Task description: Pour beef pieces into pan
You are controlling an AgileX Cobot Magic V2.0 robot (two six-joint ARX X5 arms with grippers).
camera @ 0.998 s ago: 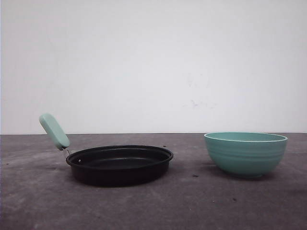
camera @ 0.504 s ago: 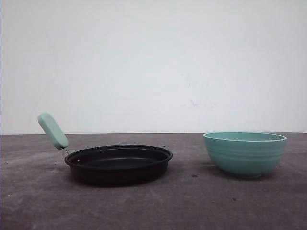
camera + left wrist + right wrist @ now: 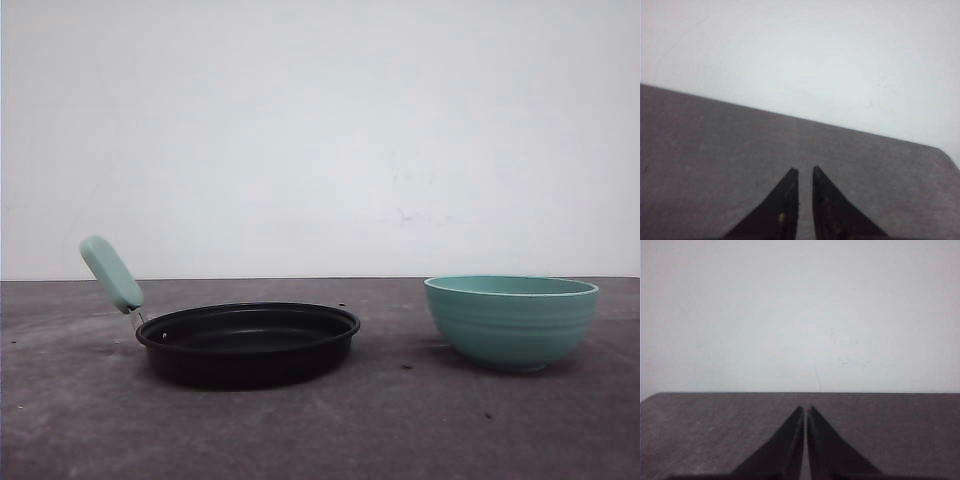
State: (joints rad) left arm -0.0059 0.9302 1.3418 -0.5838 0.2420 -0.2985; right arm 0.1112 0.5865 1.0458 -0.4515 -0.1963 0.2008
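Observation:
The pan (image 3: 248,343), black and shallow with a mint-green handle (image 3: 111,273) pointing up to the left, sits on the dark table, left of centre. The beef pieces are hidden from view. My left gripper (image 3: 805,171) hovers over bare table, its black fingers (image 3: 785,205) nearly together with a thin slit between the tips and nothing in it. My right gripper (image 3: 805,409) also points across bare table toward the white wall, its fingers (image 3: 830,450) closed almost tip to tip and holding nothing.
A ribbed teal bowl (image 3: 511,321) stands on the right of the table (image 3: 400,420); its inside is hidden from this low angle. A white wall rises behind the table's far edge. Open tabletop lies between pan and bowl and in front of both.

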